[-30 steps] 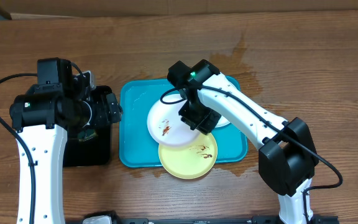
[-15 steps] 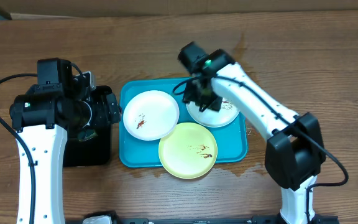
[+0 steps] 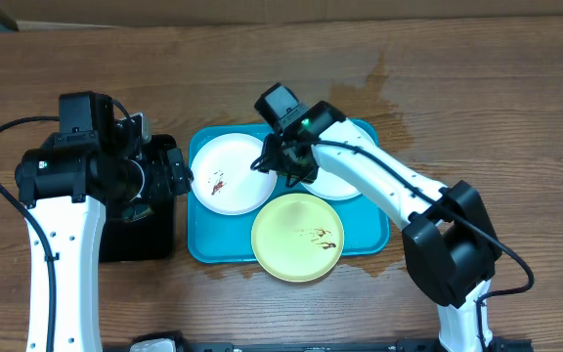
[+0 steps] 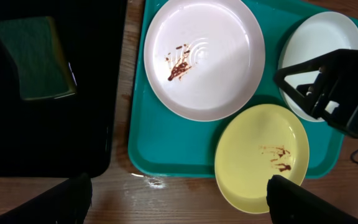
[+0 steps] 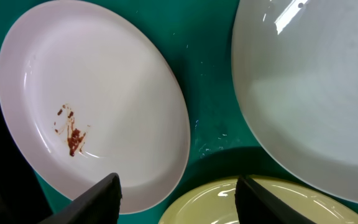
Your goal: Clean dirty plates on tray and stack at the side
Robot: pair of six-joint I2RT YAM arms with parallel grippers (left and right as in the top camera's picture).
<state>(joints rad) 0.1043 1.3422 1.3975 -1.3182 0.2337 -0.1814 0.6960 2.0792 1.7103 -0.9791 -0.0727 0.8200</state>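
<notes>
Turquoise tray (image 3: 203, 233) holds three plates: smeared white plate (image 3: 228, 174) left; second white plate (image 3: 332, 188) right, partly under right arm; smeared yellow plate (image 3: 298, 238) front, overhanging rim. Right gripper (image 3: 283, 161) between white plates. Left gripper (image 3: 176, 171) over black tray (image 3: 150, 240).

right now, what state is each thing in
smeared white plate: brown smear, flat on tray
other white plate: no smear visible, partly hidden
yellow plate: smeared, overhanging tray's rim
sponge: lying in black tray
left gripper: open, empty
right gripper: open, empty, above tray
</notes>
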